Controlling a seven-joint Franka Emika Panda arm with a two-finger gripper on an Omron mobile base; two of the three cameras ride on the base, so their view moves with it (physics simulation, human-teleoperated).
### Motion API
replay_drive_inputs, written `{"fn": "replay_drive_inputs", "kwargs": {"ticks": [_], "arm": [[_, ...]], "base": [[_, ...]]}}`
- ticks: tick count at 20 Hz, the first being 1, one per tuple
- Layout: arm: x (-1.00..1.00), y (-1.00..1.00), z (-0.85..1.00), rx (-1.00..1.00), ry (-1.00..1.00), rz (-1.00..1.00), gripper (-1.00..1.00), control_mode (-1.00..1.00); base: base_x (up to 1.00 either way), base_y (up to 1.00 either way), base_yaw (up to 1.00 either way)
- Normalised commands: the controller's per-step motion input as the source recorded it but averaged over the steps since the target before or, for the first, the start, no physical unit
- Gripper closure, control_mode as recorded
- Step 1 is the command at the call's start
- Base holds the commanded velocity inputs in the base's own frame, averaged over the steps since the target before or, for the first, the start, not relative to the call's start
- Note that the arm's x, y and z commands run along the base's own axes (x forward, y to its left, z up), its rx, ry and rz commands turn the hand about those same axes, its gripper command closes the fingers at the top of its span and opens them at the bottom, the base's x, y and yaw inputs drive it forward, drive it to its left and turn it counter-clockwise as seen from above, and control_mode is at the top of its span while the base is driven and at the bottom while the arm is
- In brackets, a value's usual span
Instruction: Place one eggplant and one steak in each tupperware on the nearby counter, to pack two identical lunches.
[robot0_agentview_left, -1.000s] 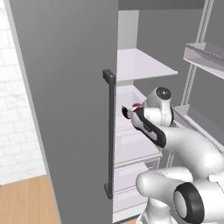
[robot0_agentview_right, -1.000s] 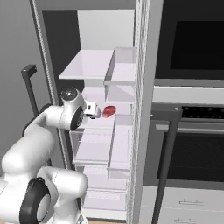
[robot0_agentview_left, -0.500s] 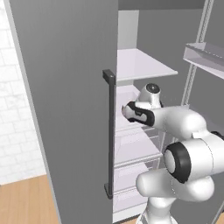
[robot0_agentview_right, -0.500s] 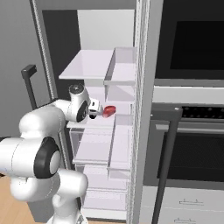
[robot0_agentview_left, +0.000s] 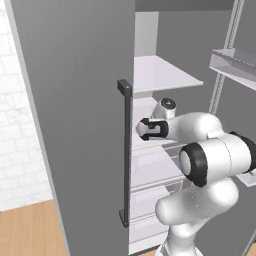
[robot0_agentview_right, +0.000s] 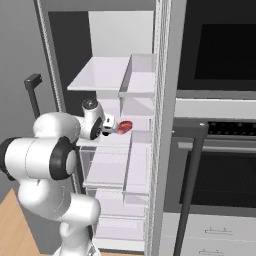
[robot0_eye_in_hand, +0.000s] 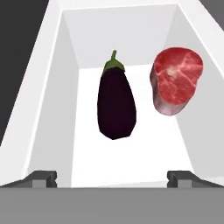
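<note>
Eggplant (robot0_eye_in_hand: 116, 104): dark purple, green stem cap, lying on the white floor of a fridge compartment (robot0_eye_in_hand: 131, 164), straight ahead of the fingers (robot0_eye_in_hand: 112, 177) and roughly centred between the two tips. Stem end points away from the fingers, toward the back wall; blunt end is nearer them. Not touched by either finger.

Steak (robot0_eye_in_hand: 176, 81): red, marbled, thick round cut, ahead of the fingers and off to the right-hand tip's side in the hand view. It sits just beside the eggplant with a narrow strip of white floor between them, and close against the compartment's side wall; contact with the wall cannot be confirmed. In the right base view the steak (robot0_agentview_right: 124, 127) shows as a red patch just past the hand, at the level of the middle shelf (robot0_agentview_right: 117, 141).

Fingers: spread wide apart, nothing between them, tips at the near edge of the compartment and short of both items.

Surroundings: arm (robot0_agentview_left: 200, 130) reaches horizontally into the open fridge. Fridge door (robot0_agentview_left: 80, 115), grey with a long dark vertical handle (robot0_agentview_left: 125, 155), stands open beside the arm. White shelves above and clear drawers (robot0_agentview_right: 112, 170) below the hand's level. Black wall oven (robot0_agentview_right: 220, 165) stands beside the fridge in the right base view.
</note>
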Motion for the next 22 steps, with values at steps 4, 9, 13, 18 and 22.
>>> {"fn": "replay_drive_inputs", "kwargs": {"ticks": [4, 9, 13, 18, 22], "arm": [[0.38, 0.0, -0.16, 0.0, 0.0, 0.0, -1.0, -1.0], [0.4, 0.0, -0.25, 0.0, 0.0, 0.0, -1.0, -1.0], [0.35, -0.01, -0.31, 0.0, 0.0, 0.0, -1.0, -1.0], [0.33, 0.0, -0.35, 0.0, 0.03, 0.0, 1.0, -1.0], [0.28, 0.0, -0.46, 0.0, 0.05, 0.0, 1.0, -1.0]], "base": [[0.0, 0.0, 0.0], [0.0, 0.0, 0.0], [0.0, 0.0, 0.0], [0.0, 0.0, 0.0], [0.0, 0.0, 0.0]]}}
